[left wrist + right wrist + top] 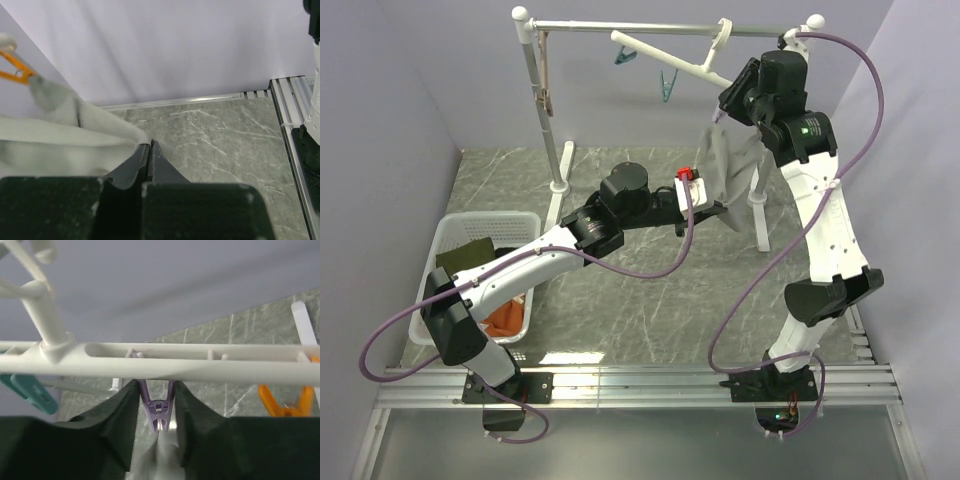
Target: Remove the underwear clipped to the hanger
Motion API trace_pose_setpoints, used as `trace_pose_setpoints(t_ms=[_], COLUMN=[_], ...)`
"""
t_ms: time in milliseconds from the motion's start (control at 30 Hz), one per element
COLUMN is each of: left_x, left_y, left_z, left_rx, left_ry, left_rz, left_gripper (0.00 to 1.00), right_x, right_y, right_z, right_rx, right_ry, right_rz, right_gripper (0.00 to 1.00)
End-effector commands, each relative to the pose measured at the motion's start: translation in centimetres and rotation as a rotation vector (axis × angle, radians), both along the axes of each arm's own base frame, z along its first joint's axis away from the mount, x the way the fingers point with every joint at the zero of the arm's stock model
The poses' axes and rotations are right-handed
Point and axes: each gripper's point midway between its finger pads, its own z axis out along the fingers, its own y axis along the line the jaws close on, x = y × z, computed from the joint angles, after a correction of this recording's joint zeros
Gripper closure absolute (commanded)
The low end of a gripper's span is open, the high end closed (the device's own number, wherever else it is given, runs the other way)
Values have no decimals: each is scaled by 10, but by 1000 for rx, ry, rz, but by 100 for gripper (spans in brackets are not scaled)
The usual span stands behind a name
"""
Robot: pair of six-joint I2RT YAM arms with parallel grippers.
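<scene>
The light grey underwear (728,165) hangs from the white clip hanger (665,58) on the rack's rail. In the right wrist view a purple clip (159,407) under the hanger bar (175,365) bites the grey fabric (159,455). My right gripper (159,405) has a dark finger pressed on each of the clip's handles. An orange clip (15,70) pins another corner of the grey underwear (60,135). My left gripper (149,146) is shut, pinching the underwear's lower edge at its tips. Dark olive green underwear (470,255) lies in the basket.
A white basket (480,217) at the left also holds an orange cloth (505,318). The rack's pole (535,100) and foot (560,185) stand behind my left arm, its right leg (760,215) beside the right arm. Teal clips (667,88) hang free on the hanger.
</scene>
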Motion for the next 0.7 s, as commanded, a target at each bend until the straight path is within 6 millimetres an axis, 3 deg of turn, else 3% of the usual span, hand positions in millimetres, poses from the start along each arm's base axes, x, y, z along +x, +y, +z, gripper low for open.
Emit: trace_pose_setpoints(t_ms=[0, 167, 233, 300, 333, 433, 667], left_x=[-7, -5, -3, -1, -1, 3, 6], left_y=[-2, 0, 2, 4, 4, 5, 5], left_z=[20, 20, 20, 20, 19, 18, 16], left_rx=[-35, -31, -29, -27, -25, -20, -9], left_ry=[-44, -54, -57, -59, -58, -61, -60], left_rz=[-18, -1, 9, 26, 29, 49, 63], left_gripper=[100, 100, 100, 100, 100, 100, 100], right_x=[3, 2, 1, -1, -3, -10, -42], right_y=[4, 1, 1, 0, 0, -4, -12], right_z=[14, 15, 14, 17, 16, 14, 27], right_rx=[46, 50, 51, 50, 45, 19, -56], right_ry=[-32, -34, -30, -34, -29, -21, -52], right_rz=[11, 13, 16, 25, 29, 32, 96], right_gripper=[65, 87, 88, 67, 46, 25, 19])
